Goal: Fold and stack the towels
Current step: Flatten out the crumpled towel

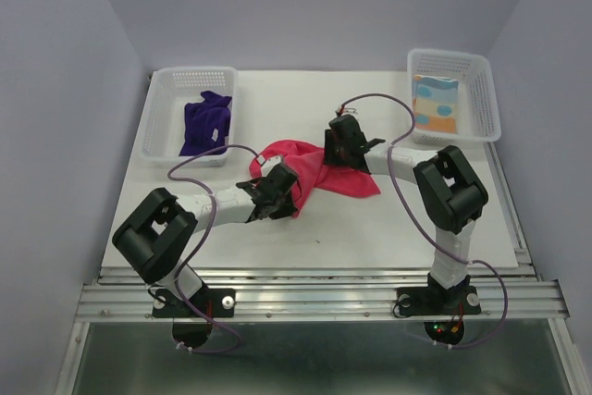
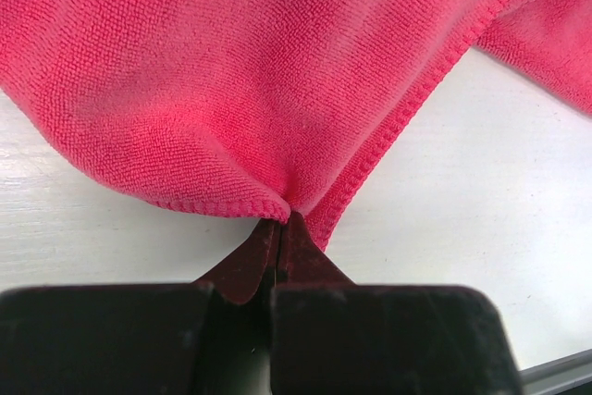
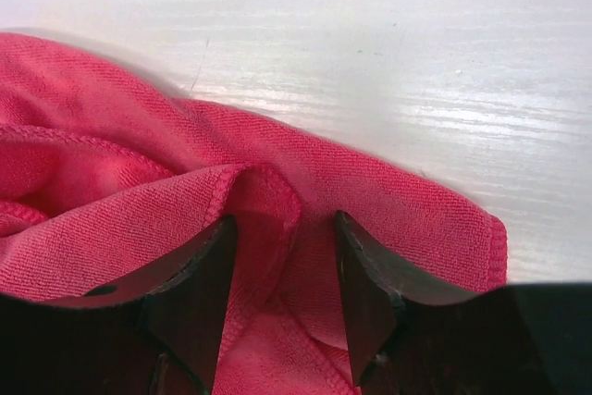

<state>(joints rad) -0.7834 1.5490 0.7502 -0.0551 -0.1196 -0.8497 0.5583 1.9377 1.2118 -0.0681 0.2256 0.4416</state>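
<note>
At the tips of my left pincer (image 2: 280, 226), the pink towel (image 2: 231, 71) is pinched by its hem; my right pincer (image 3: 284, 224) gapes wide astride a fold.

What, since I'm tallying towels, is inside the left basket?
A crumpled dark purple towel, its white tag showing, lies in the left basket. Bare basket floor shows beside it. Whatever lies under the towel is covered.

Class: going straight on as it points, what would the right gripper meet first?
Most likely the pink towel, whose raised fold sits between the fingers of the open right gripper; the white table lies beyond.
</note>
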